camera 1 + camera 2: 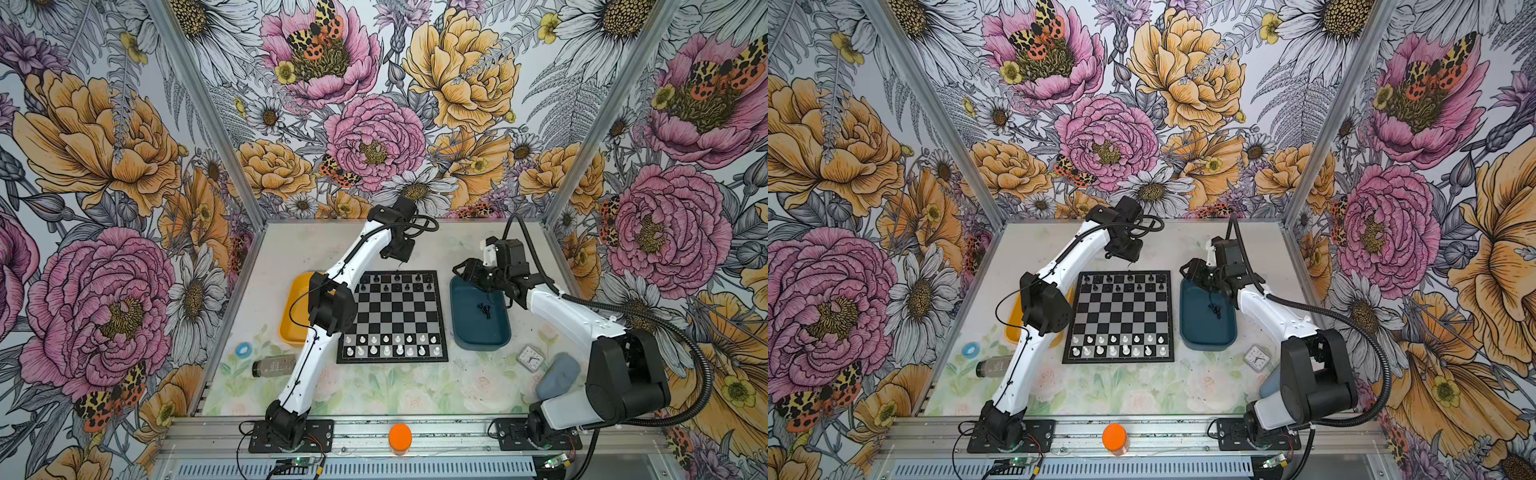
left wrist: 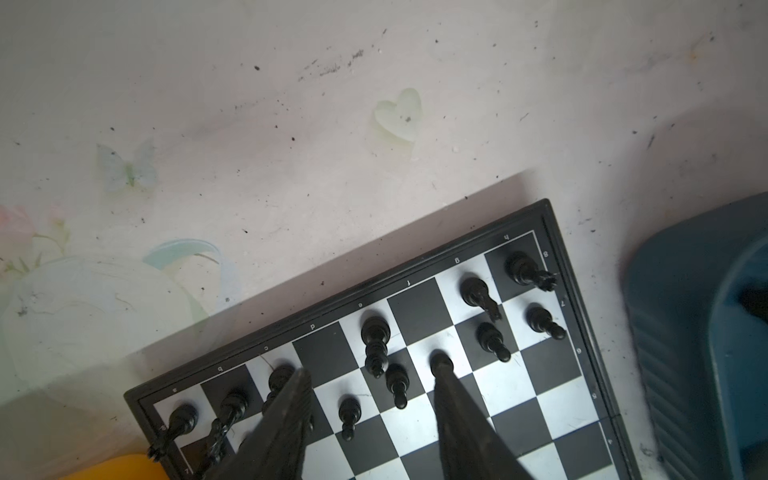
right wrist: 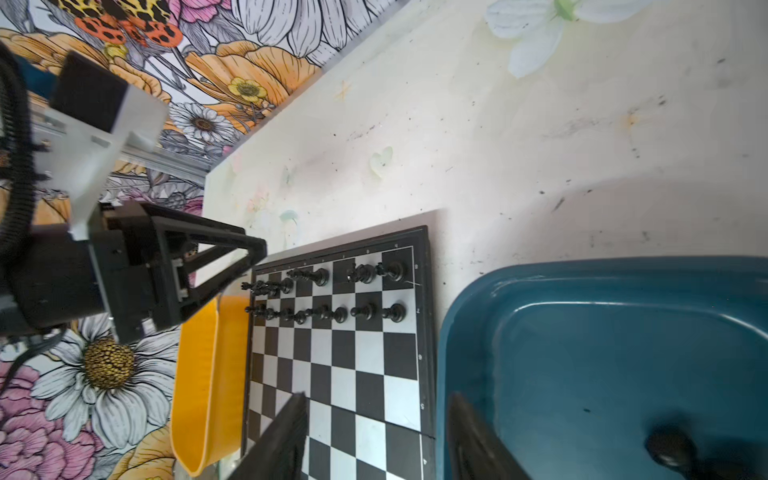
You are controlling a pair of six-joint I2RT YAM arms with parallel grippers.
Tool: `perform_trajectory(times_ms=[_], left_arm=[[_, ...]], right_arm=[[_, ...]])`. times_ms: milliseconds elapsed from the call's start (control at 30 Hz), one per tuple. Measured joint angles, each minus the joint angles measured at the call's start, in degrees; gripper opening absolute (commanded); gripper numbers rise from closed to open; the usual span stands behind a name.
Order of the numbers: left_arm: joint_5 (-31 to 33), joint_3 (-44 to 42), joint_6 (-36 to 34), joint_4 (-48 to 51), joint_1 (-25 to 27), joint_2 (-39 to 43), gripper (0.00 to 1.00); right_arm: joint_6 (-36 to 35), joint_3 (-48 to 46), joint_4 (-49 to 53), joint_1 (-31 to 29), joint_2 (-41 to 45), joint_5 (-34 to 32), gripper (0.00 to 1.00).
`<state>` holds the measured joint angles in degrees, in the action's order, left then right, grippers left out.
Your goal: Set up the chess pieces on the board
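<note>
The white chessmen [image 1: 386, 345] fill the near two rows of the board [image 1: 395, 316], and most of the black chess pieces [image 2: 492, 338] stand on the far two; the back row's d square [image 2: 322, 353] and f square [image 2: 417, 307] are bare, and a few loose black pieces [image 1: 484, 309] lie in the blue tray [image 1: 478, 334]; so I judge the setup nearly done; my left end effector [image 2: 372, 368] hangs over that far edge, fingers apart, empty; my right end effector [image 3: 379, 399] hovers at the tray, likewise apart and empty.
</note>
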<state>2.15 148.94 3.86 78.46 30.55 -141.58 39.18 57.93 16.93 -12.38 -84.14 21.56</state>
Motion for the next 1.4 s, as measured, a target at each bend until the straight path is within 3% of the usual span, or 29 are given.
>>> perform_trajectory(times_ms=[133, 300, 467, 667, 900, 1000, 1067, 1267, 1400], left_arm=[[0.6, 1.0, -0.5, 0.3, -0.4, 2.0, 0.51], [1.0, 9.2, -1.3, -0.8, -0.9, 2.7, 0.51], [-2.3, 13.4, -0.6, -5.3, -2.6, 6.0, 0.51], [-6.8, 13.5, 1.2, -12.4, -3.8, 10.8, 0.51], [-12.3, 12.0, 4.9, -21.4, -4.9, 14.8, 0.52], [-13.4, 4.2, 6.6, -28.3, -6.0, 19.7, 0.52], [-13.6, -6.6, 7.5, -35.2, -6.5, 25.7, 0.52], [-13.5, -51.9, 13.8, -70.6, -9.2, 48.9, 0.56], [-12.6, -61.0, 14.8, -79.5, -10.8, 54.0, 0.56]], right_arm=[[-5.9, 5.5, 8.2, 0.0, 0.0, -3.4, 0.56], [-13.6, 12.3, 17.4, 0.0, -0.1, -7.6, 0.58], [-19.1, 14.7, 22.5, 0.0, -3.4, -12.1, 0.58], [-22.2, 14.7, 26.4, -0.2, -10.2, -13.8, 0.58], [-23.9, 14.7, 27.8, -2.1, -11.2, -14.4, 0.59], [-24.3, 14.7, 28.3, -2.7, -11.4, -14.5, 0.59], [-24.8, 14.8, 28.7, -3.0, -11.7, -14.6, 0.59], [-26.7, 15.3, 30.7, -3.2, -14.2, -16.5, 0.60], [-28.4, 15.8, 32.4, -3.2, -15.5, -19.2, 0.60]])
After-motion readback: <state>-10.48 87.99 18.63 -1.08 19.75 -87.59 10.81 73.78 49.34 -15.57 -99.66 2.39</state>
